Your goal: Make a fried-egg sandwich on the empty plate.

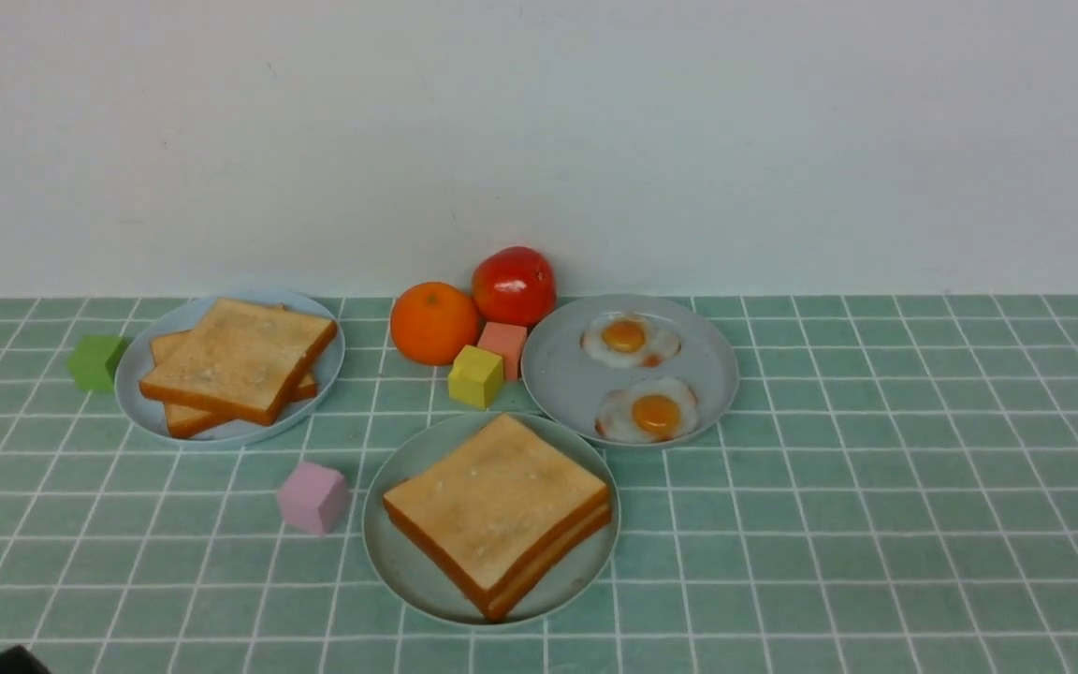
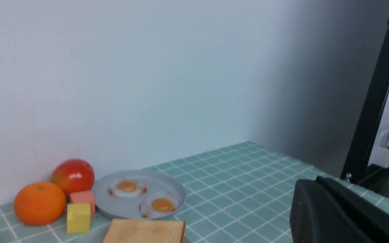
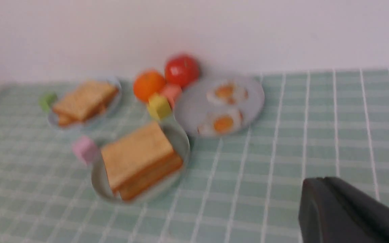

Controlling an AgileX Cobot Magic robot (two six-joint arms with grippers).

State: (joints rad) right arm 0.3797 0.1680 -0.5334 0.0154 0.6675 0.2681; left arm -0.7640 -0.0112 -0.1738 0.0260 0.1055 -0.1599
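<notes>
Two golden-brown toast slices lie stacked as the sandwich (image 1: pixel 497 501) on the mint-green plate (image 1: pixel 408 573) at the front centre; no egg shows between them from here. The right wrist view shows the same stack (image 3: pixel 137 158), blurred, and the left wrist view shows only its top edge (image 2: pixel 144 231). My left gripper (image 2: pixel 316 180) is shut with nothing in it, hanging over bare tiles well away from the plates. My right gripper (image 3: pixel 321 179) is also shut and holds nothing, off to the side of the sandwich. Only the left gripper's tip shows in the front view.
A grey-blue plate (image 1: pixel 558 379) behind right carries two fried eggs (image 1: pixel 630 337) (image 1: pixel 653 412). Another plate (image 1: pixel 141 374) at the left holds plain toast slices (image 1: pixel 240 360). An orange (image 1: pixel 433 322), tomato (image 1: pixel 514 285) and yellow (image 1: pixel 475 376), salmon (image 1: pixel 503 344), pink (image 1: pixel 313 498) and green (image 1: pixel 96 361) cubes stand around.
</notes>
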